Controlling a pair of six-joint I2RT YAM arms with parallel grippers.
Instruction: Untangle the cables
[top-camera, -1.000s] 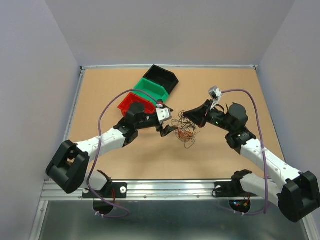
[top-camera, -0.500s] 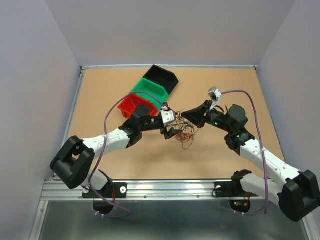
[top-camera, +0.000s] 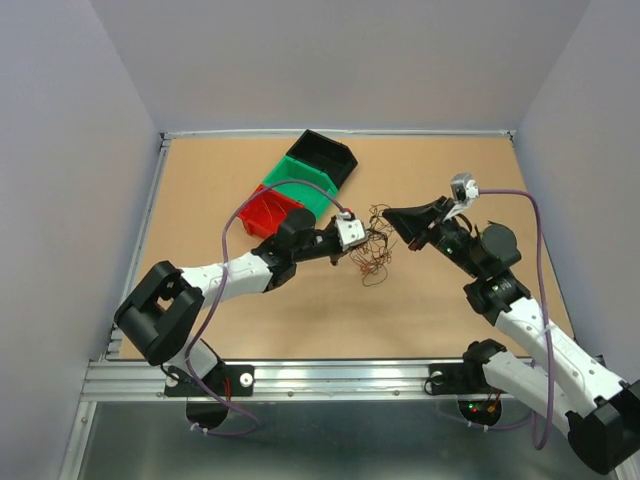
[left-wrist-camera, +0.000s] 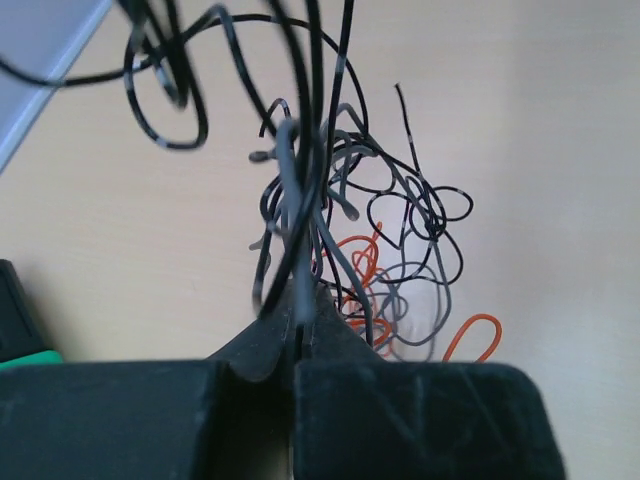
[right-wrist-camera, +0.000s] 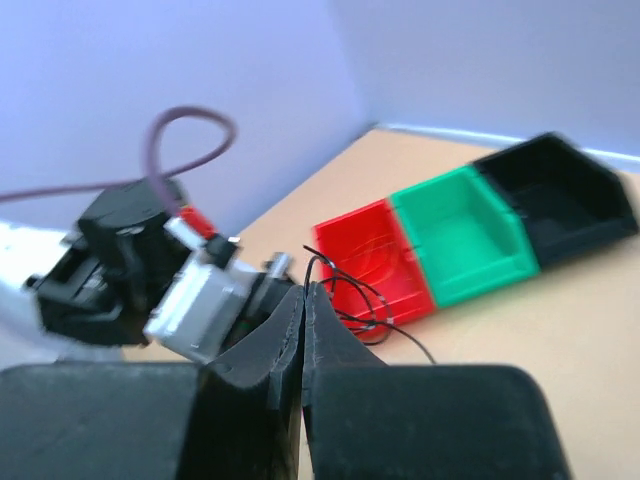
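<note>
Top external view: cables (top-camera: 372, 250), a loose curly tangle of hair-thin black and red-orange wires, mid-bench between both arms, long axis running far-to-near. Left wrist view alone shows the left end effector (left-wrist-camera: 298, 338) clamped tight on dark strands, orange loops beyond. Right wrist view: right end effector (right-wrist-camera: 303, 298) pressed closed, pinching one black strand; red plastic bin (right-wrist-camera: 372, 250) behind.

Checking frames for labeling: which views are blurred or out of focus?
Top external: sharp, evenly lit, though the cables are barely resolved. Left wrist: strands nearest the left gripper are defocused, farther loops crisp. Right wrist: blurred throughout, bins soft-edged.
</note>
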